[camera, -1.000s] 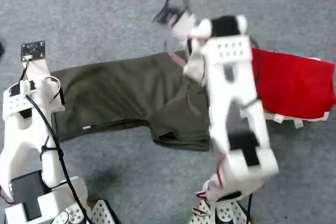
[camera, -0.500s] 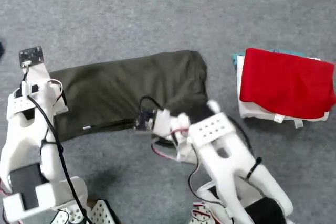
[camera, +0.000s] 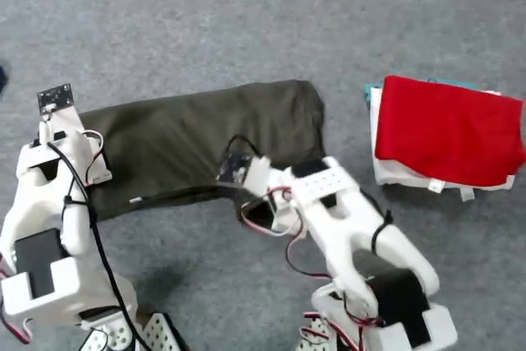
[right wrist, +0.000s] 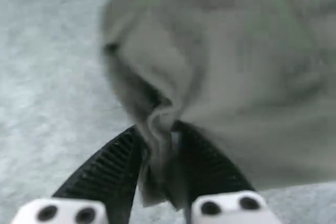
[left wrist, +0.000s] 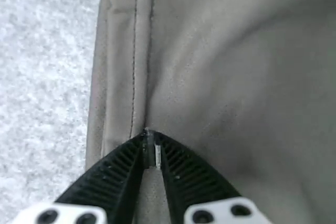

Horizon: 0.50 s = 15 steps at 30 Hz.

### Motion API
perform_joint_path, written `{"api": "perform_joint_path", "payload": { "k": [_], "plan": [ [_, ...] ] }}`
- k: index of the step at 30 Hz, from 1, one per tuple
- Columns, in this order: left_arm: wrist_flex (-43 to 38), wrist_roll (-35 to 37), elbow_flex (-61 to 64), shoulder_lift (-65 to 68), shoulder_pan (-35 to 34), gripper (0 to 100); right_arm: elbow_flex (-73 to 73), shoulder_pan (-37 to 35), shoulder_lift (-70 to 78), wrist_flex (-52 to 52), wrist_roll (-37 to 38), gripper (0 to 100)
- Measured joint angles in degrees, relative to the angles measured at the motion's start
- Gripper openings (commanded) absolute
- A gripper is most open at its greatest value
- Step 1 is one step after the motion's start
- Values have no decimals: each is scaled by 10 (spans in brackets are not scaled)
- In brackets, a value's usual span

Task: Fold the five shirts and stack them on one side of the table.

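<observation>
A dark olive shirt lies spread across the middle of the grey table. My left gripper is shut on the olive shirt near its hemmed edge, at the shirt's left end. My right gripper is shut on a bunched fold of the olive shirt, at its near edge by the right arm's wrist. A stack of folded shirts with a red shirt on top sits at the right side.
White and teal folded shirts peek out under the red one. The grey table surface stretches behind the olive shirt. The arm bases stand at the near edge.
The right arm swung down from above the shirt's far right side to its near edge and closed on a fold. The shirt's right part is now bunched at its near edge. The left arm barely moved.
</observation>
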Motion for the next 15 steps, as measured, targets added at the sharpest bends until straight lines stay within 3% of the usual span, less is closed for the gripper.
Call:
{"api": "perform_joint_path", "payload": {
  "k": [7, 15],
  "plan": [
    [0, 1, 0, 0, 0, 29, -43, 18, 13, 33, 0, 15],
    [0, 1, 0, 0, 0, 29, -251, 18, 56, 209, 26, 15]
  ]
}}
